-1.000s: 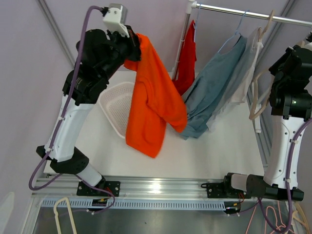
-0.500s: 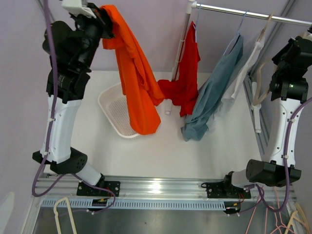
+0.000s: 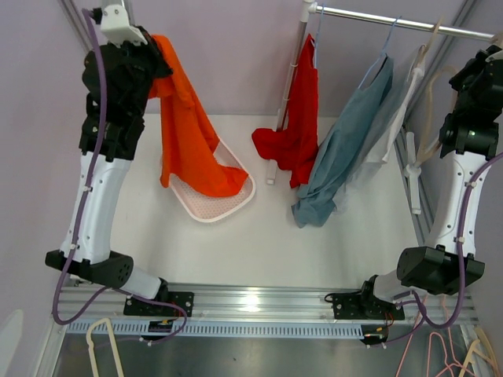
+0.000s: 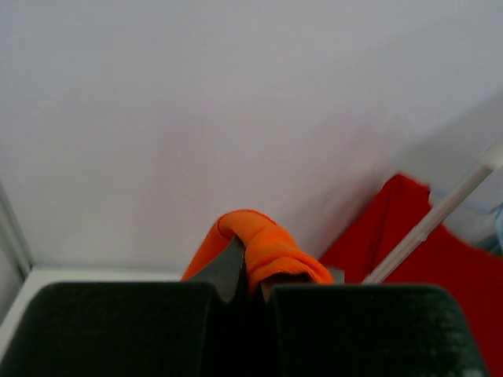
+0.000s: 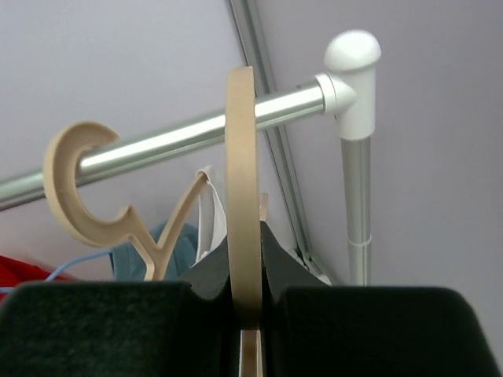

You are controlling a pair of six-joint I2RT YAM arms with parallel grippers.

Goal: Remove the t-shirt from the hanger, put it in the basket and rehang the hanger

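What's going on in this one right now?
The left gripper is shut on the orange t-shirt, holding it high with its lower end over the white basket. The right gripper is shut on a bare wooden hanger up by the rail, where a red shirt and a blue shirt hang.

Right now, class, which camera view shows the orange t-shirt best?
The top external view: the whole orange t-shirt hangs from the left gripper over the white basket. The left wrist view shows only a pinched fold; the right wrist view shows none, just a wooden hanger.
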